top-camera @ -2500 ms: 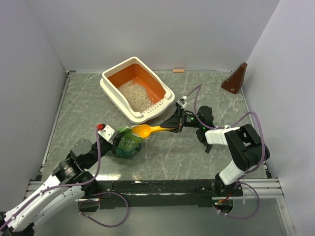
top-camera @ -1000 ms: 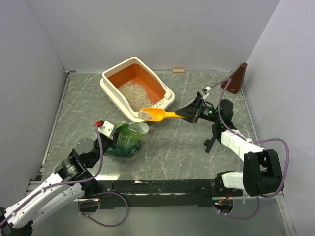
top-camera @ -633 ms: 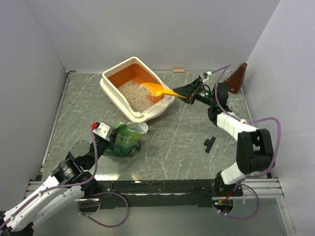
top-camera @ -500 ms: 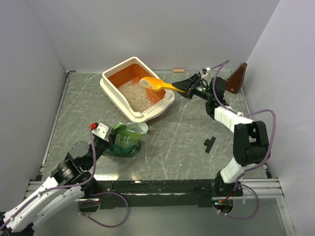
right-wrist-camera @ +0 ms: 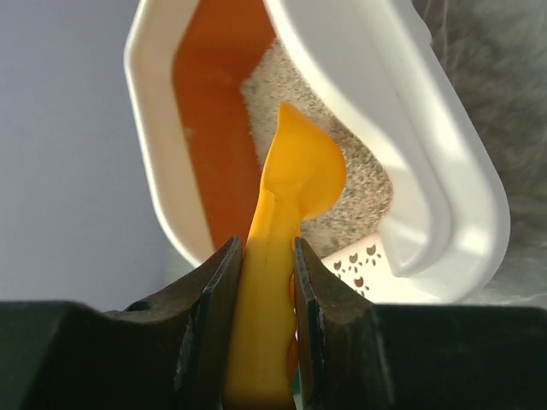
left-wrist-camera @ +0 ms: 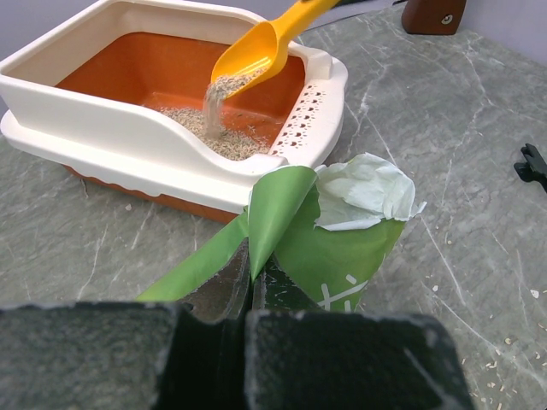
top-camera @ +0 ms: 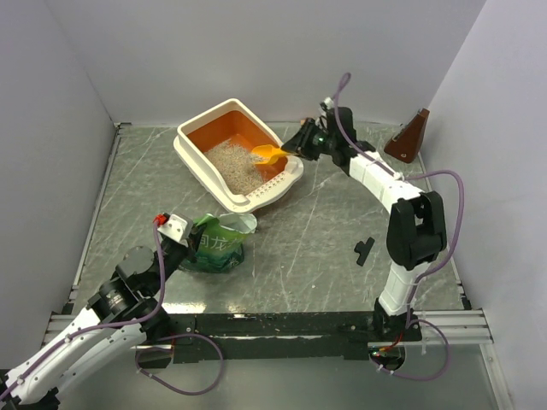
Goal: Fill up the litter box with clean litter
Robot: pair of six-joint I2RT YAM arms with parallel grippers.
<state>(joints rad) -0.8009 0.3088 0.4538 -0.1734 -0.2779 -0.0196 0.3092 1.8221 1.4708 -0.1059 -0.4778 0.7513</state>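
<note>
The right gripper (top-camera: 305,142) is clamping the handle of the yellow-orange scoop (left-wrist-camera: 256,49) and tipping it over the litter box (left-wrist-camera: 85,92) at the table's far side. Clean litter (left-wrist-camera: 212,107) is streaming off its lip onto the heap inside (covering only part of the orange floor). The left gripper (left-wrist-camera: 248,286) is pinching the green bag (left-wrist-camera: 342,248) by its rim, just in front of the box. Pouring is under way; next, the emptied scoop is likely needing a swing back into the bag mouth.
</note>
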